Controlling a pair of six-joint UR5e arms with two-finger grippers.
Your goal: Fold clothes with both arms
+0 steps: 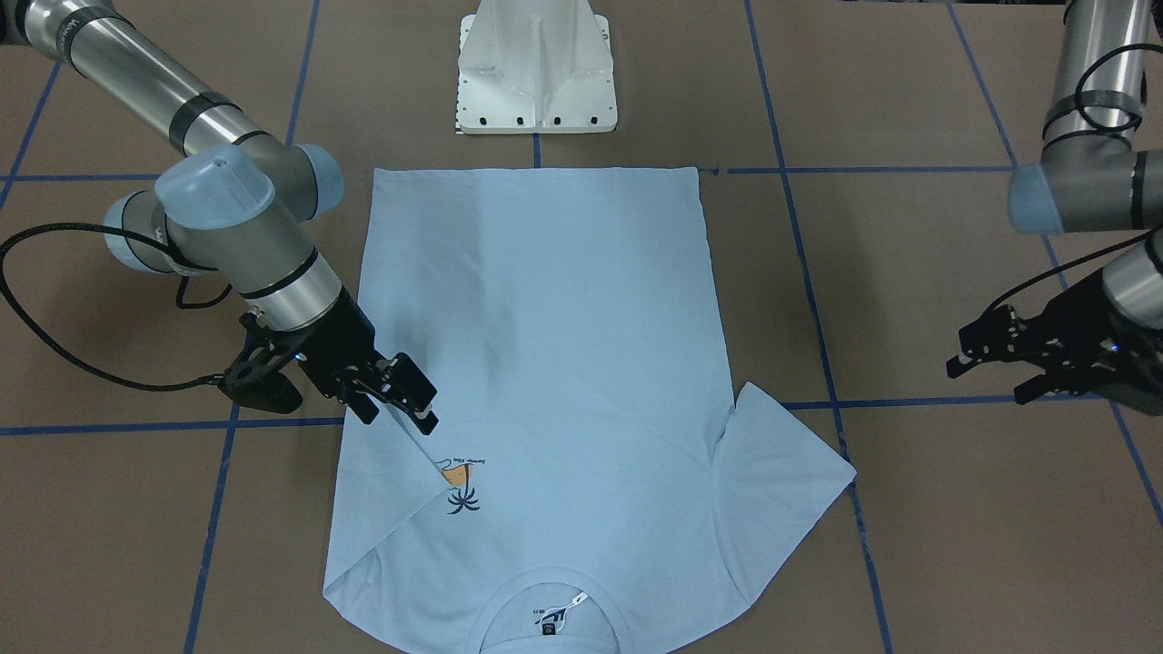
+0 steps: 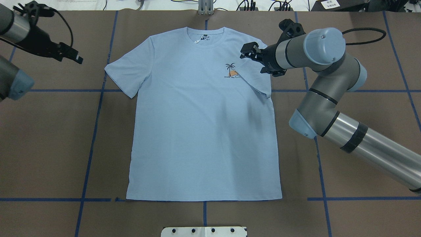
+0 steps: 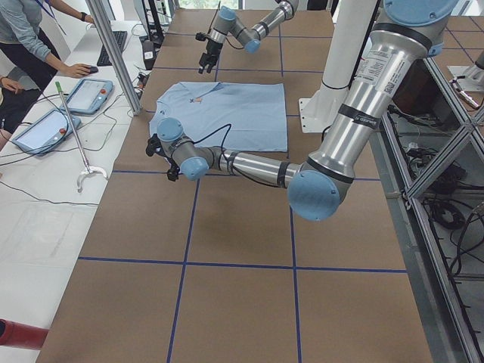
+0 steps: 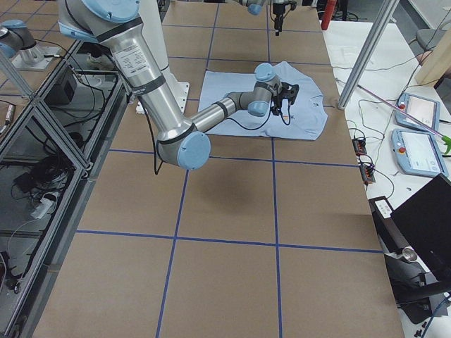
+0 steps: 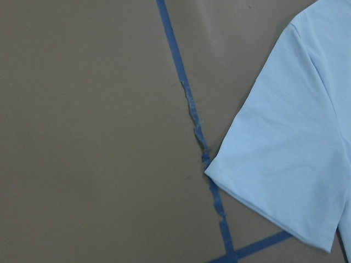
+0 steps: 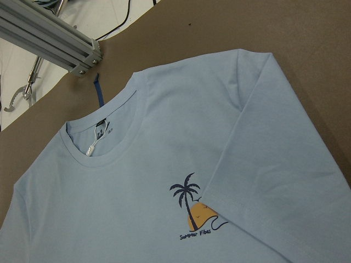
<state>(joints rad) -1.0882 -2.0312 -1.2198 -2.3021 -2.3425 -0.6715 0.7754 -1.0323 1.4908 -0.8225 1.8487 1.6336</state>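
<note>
The light blue T-shirt [image 1: 545, 345] [image 2: 197, 138] lies flat, print side up, its collar away from the robot. The sleeve [image 6: 269, 164] on the robot's right is folded inward over the chest and covers the edge of the palm print [image 6: 192, 211]. My right gripper [image 1: 404, 418] [image 2: 250, 54] hovers open just over that folded sleeve, holding nothing. The other sleeve [image 5: 285, 153] [image 2: 126, 74] lies spread out on the table. My left gripper [image 1: 986, 381] [image 2: 70, 54] is open and off the shirt, beyond that sleeve.
The white pedestal base [image 1: 536, 73] stands just past the shirt's hem. Blue tape lines [image 5: 192, 104] cross the brown table. An aluminium post [image 6: 49, 38] rises beyond the collar. A person [image 3: 30, 45] and tablets [image 3: 87, 94] are at a side bench.
</note>
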